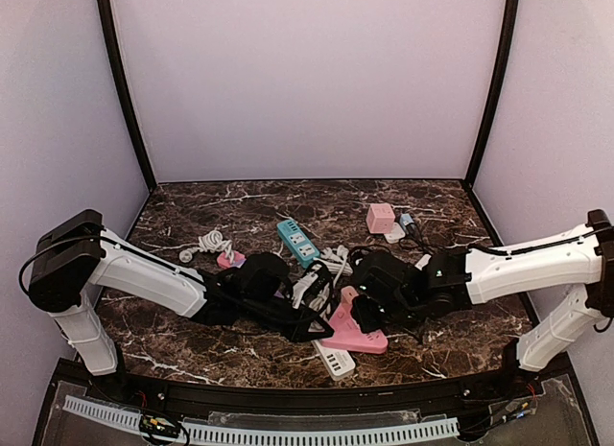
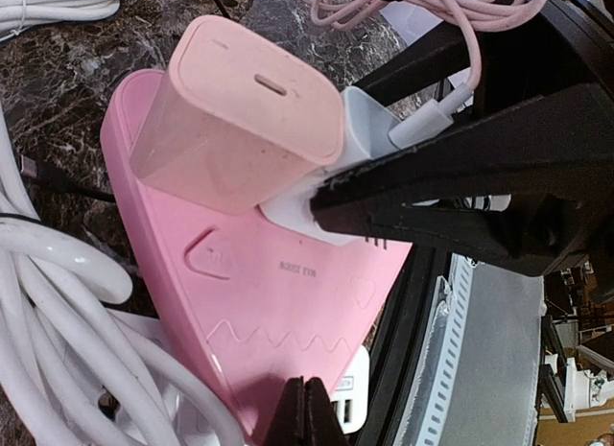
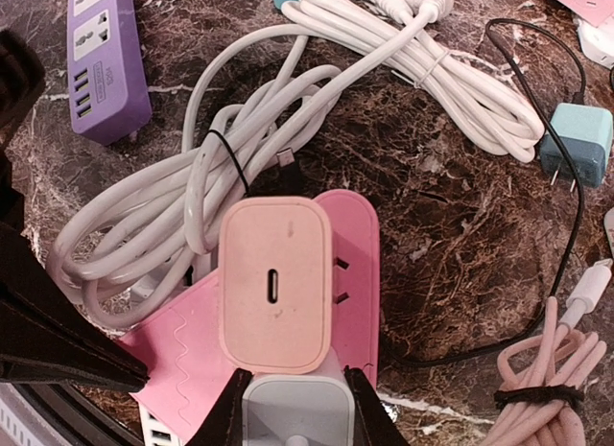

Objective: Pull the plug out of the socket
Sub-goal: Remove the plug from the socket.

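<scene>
Right pincer point(image 3: 295, 419) grasps the white plug point(image 3: 293, 396) beside a pink charger point(image 3: 275, 283); left pincer point(image 2: 307, 412) clenched

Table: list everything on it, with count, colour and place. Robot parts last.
pink power strip: one, pink, front centre
pink charger: one, pale pink, plugged into the pink power strip
white plug: one, white, beside the pink charger
white power strip: one, white, under the pink one
purple power strip: one, purple, beyond the cables
teal power strip: one, teal, mid table
white cables: several, white, bundled
blue adapter: one, blue, loose
pink cable: one, pink, coiled
pink cube: one, pink, far side
left gripper: black, shut, at the strip's edge
right gripper: black, shut on the white plug
</scene>
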